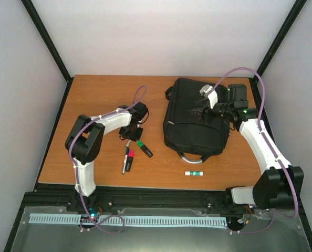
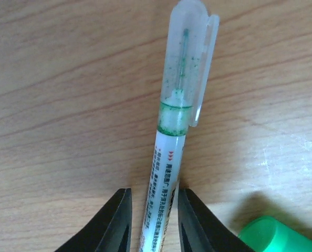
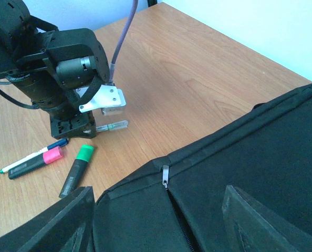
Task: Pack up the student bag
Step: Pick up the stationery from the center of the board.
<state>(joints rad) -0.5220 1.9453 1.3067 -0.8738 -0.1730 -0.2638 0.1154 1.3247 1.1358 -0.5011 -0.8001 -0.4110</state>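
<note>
- On the table's (image 1: pixel 103 89) right half: bag (image 1: pixel 187 131) lies flat.
- Right gripper (image 3: pixel 158 206) spread over the zip pull (image 3: pixel 165 176), holding nothing.
- Left gripper (image 2: pixel 153 198) straddles the pen (image 2: pixel 172 152), not yet clamped.
- Risk: an off-centre squeeze could roll the pen out.

Light is bright, soft and even throughout. Between the jaws of the left gripper (image 2: pixel 154 223) the pen (image 2: pixel 169 157) is sharp, its cap slightly soft; right of them a dim shadow lies beside a blurred green marker (image 2: pixel 279 236). The right gripper (image 3: pixel 156 220) has blurred fingers (image 3: pixel 66 220); the black bag (image 3: pixel 261 173) between them shows little detail. The overhead view is coarse.
</note>
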